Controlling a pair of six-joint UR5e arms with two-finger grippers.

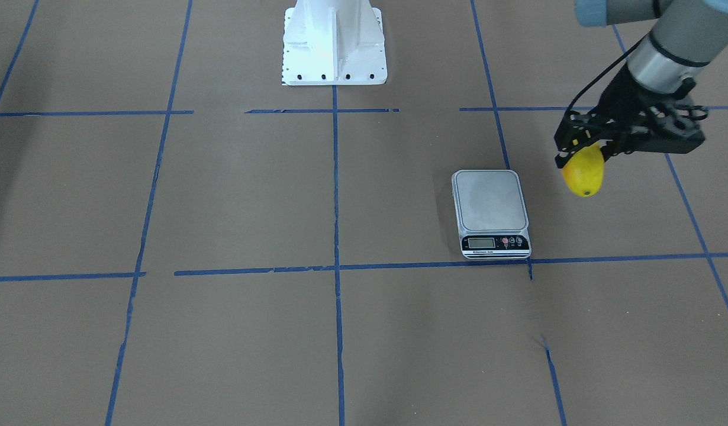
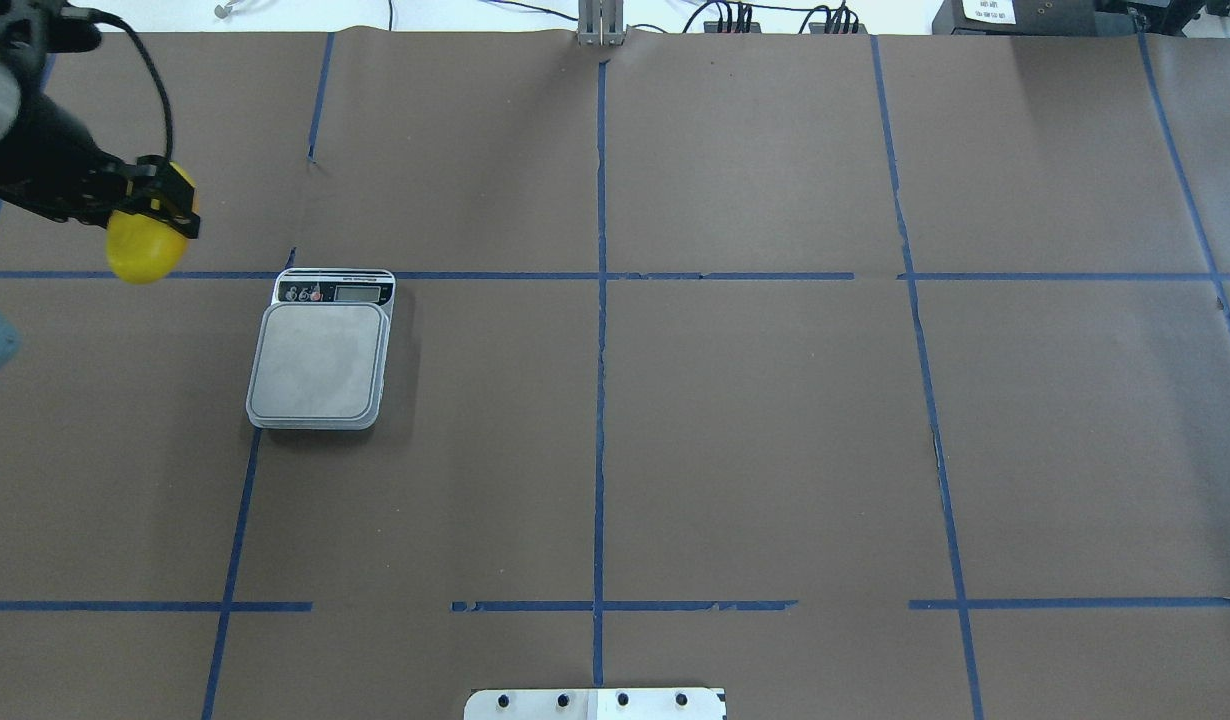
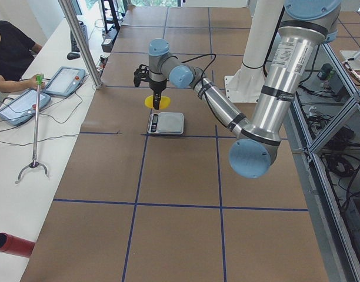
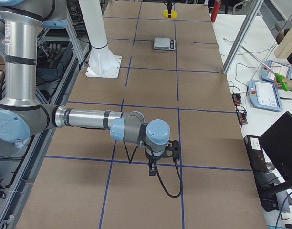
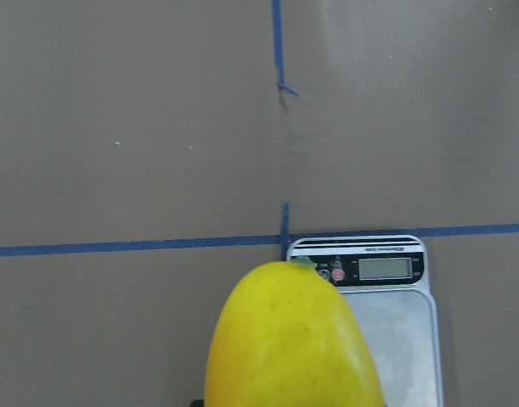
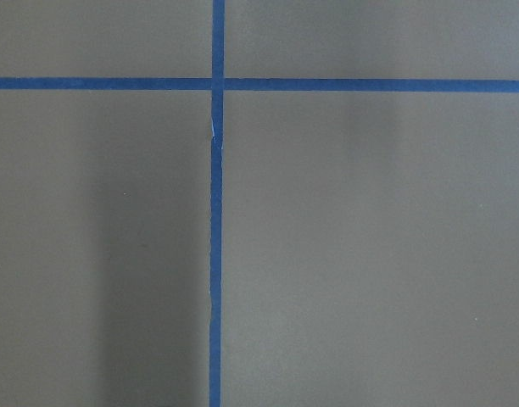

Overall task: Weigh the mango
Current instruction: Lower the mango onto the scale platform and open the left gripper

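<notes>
The left gripper (image 1: 583, 151) is gripping the mango (image 1: 583, 174), its black fingers (image 1: 571, 137) closing on the fruit's upper part. The mango is hanging in the air with its long axis roughly level and the dark-dotted end pointing away from the robot's base. It is sitting clear of the table (image 1: 234, 195) and off the scale (image 1: 490, 201), not yet touching the platform. In the overhead view the mango (image 2: 143, 250) is showing to the robot's left of the scale (image 2: 320, 360), about level with its display end and apart from it. In the left wrist view the yellow fruit (image 5: 289, 339) is filling the lower middle, its tip overlapping the corner of the scale (image 5: 395, 322) by the buttons and display.

The scale is lying flat on the brown paper, next to a blue tape line (image 1: 251, 270), with its display end facing away from the robot's base (image 1: 334, 44).

The right gripper (image 4: 162, 155) is hanging well above the table, well apart from the scale and mango, near a crossing of tape lines. It is appearing only in the side view, so I cannot tell whether its fingers are apart or together. The right wrist camera is looking down at paper and a tape crossing (image 6: 217, 83)
</notes>
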